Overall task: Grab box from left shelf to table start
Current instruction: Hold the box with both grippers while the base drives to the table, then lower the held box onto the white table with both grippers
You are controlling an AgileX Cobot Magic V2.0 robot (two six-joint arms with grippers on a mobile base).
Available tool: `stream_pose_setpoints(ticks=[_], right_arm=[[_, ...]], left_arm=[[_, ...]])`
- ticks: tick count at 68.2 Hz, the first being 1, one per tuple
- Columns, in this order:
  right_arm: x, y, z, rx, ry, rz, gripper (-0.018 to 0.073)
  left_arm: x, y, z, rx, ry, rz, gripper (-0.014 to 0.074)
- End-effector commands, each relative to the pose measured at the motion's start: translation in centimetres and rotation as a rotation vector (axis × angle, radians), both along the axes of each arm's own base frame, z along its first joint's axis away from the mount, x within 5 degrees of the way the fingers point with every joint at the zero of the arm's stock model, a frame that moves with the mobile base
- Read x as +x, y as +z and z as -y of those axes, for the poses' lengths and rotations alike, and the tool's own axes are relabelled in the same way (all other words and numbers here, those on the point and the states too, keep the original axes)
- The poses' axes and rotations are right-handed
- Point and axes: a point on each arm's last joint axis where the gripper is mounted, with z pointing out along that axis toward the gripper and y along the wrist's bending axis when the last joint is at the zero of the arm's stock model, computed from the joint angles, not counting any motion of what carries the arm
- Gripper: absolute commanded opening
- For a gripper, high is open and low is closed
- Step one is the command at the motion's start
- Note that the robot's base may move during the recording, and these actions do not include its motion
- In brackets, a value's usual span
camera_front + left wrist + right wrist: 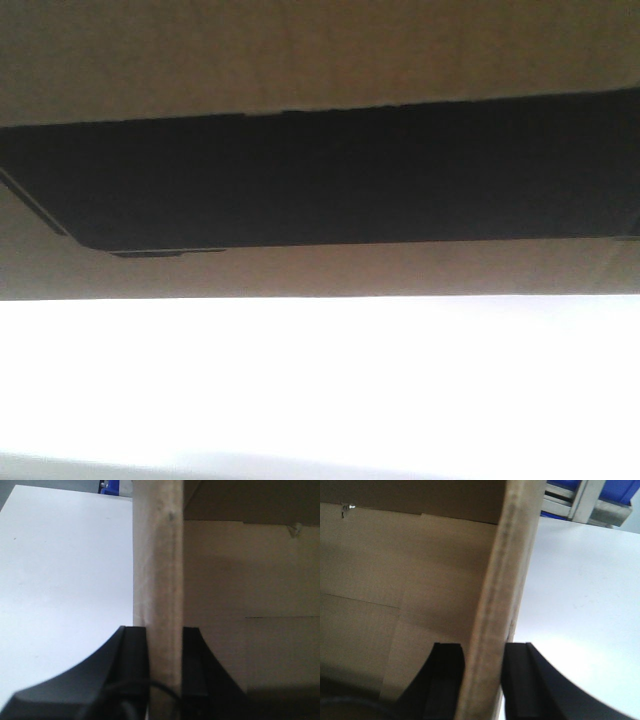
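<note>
While the cardboard box (pixel 300 50) is pinched by one side wall in the left tool (pixel 165 665) and another in the right tool (pixel 482 675), white tabletop (pixel 320 390) spreads just beyond both tools; the fetch looks nearly done, set-down unclear, release remaining.

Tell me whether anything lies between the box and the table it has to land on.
Nothing visible does. The left gripper and right gripper each clamp a wall of the box, and the table shows bare white beside and in front of it. The patch directly under the box is hidden.
</note>
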Motion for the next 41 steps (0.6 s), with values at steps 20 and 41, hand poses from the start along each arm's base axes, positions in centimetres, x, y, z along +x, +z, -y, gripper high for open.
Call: stream_pose_setpoints(ticks=[20,41], right_arm=[[0.25,1.83,-0.27,0.022,0.022,0.142,0.0056],[0.25,1.83,-0.27,0.022,0.022,0.142,0.0056]], left_arm=[[-0.51,2.92,0.71,-0.158,-0.107,0.182,-0.0092],[0.22,2.56,1.49,-0.136,-0.107,0.159,-0.0092]])
